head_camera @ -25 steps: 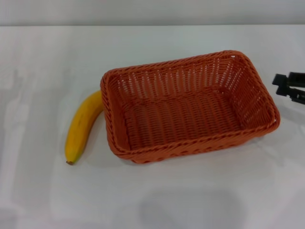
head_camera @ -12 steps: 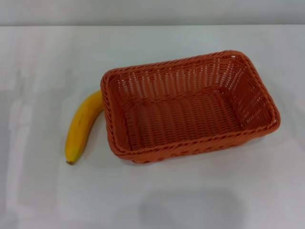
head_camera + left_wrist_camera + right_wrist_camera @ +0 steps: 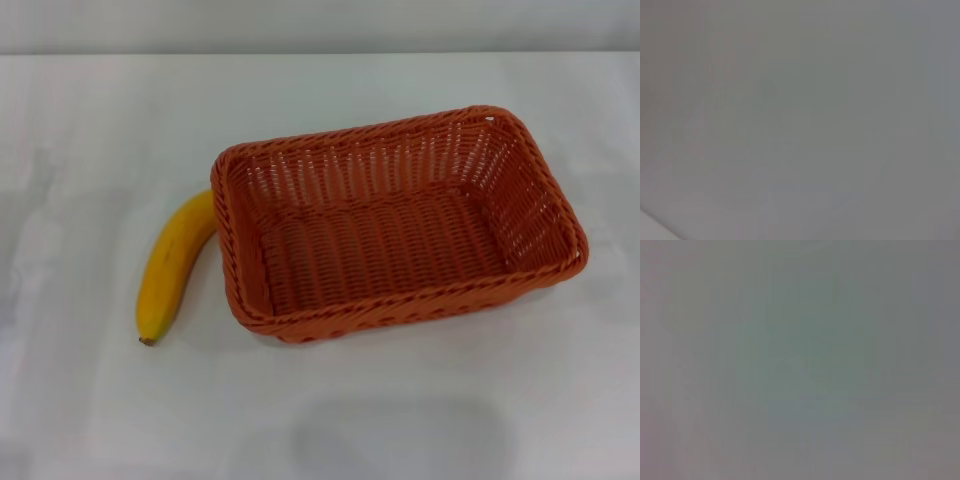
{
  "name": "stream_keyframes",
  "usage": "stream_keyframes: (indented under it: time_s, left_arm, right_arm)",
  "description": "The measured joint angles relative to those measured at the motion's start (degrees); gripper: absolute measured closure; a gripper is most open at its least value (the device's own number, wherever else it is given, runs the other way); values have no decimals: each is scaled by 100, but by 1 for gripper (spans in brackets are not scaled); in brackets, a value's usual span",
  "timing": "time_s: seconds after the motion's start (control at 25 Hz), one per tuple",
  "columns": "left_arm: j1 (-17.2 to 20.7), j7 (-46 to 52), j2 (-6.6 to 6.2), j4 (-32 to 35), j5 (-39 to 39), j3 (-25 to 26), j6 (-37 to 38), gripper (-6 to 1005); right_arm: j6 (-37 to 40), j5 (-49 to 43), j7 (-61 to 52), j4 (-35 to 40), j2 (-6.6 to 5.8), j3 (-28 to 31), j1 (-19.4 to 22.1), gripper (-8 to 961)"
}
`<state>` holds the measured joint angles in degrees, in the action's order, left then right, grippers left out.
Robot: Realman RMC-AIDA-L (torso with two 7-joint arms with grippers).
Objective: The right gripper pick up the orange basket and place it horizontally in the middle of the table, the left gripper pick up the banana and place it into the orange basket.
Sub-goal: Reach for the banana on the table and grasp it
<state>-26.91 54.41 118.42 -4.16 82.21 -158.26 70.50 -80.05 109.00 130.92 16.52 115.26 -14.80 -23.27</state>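
Observation:
The orange basket (image 3: 395,225) lies lengthwise across the middle of the white table (image 3: 320,410), slightly turned, and it is empty. The yellow banana (image 3: 172,265) rests on the table just left of the basket, its upper end against the basket's left wall and its dark tip pointing toward the table's front. Neither gripper shows in the head view. Both wrist views hold only a plain grey surface.
Bare white tabletop surrounds the basket and banana on all sides. A grey wall band runs along the table's far edge (image 3: 320,52).
The right gripper, seen at the right edge one second ago, has withdrawn out of the head view. Basket and banana have not moved.

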Motion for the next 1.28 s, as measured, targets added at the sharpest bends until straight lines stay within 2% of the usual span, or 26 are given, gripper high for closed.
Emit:
stream_keyframes:
  time_s: [0.12,0.24,0.36,0.48,0.52,0.6,0.76,0.92,1.0,1.04,1.08,1.28]
  left_arm:
    - [-74,1650,-86,-866,-971,-143,9,198]
    - [-220,3435,-272,-1771,-2087,-453,146,199]
    - [-461,4670,-548,-2446,-3188,-483,594,200]
    - [-875,5656,-782,-3212,-4307,-482,1320,201]
    - [-949,5817,-811,-3351,-4509,-482,1450,202]
    - [-1317,6442,-951,-3871,-5404,-486,1975,202]
    - [-2213,6986,-1180,-4654,-7264,-493,2819,204]
    - [-2993,6943,-1380,-4671,-9036,-496,3067,205]
    - [-3388,6835,-1408,-4452,-9929,-500,3062,206]
    - [-3557,6738,-1378,-4330,-10253,-501,3042,207]
    - [-3605,6715,-1368,-4296,-10333,-501,3034,207]
    - [-3994,6549,-1155,-3741,-10720,-496,2708,209]
  right_arm:
    - [160,281,1337,-452,6,1,-150,526]
    - [313,296,2172,-631,9,-41,-262,512]
    - [699,310,2559,-687,9,-52,-377,497]
    - [1118,405,2629,-739,12,39,-451,445]
    - [1206,422,2647,-744,15,55,-460,428]
    - [1275,457,2667,-775,23,64,-470,393]
    - [1276,656,2676,-904,27,67,-474,324]
    - [1243,717,2660,-961,27,69,-477,201]
    - [1227,718,2641,-978,26,71,-486,130]
    - [1215,719,2638,-994,25,72,-493,95]
    - [1196,719,2635,-1012,25,72,-498,93]
    - [981,720,2627,-1041,23,74,-431,84]
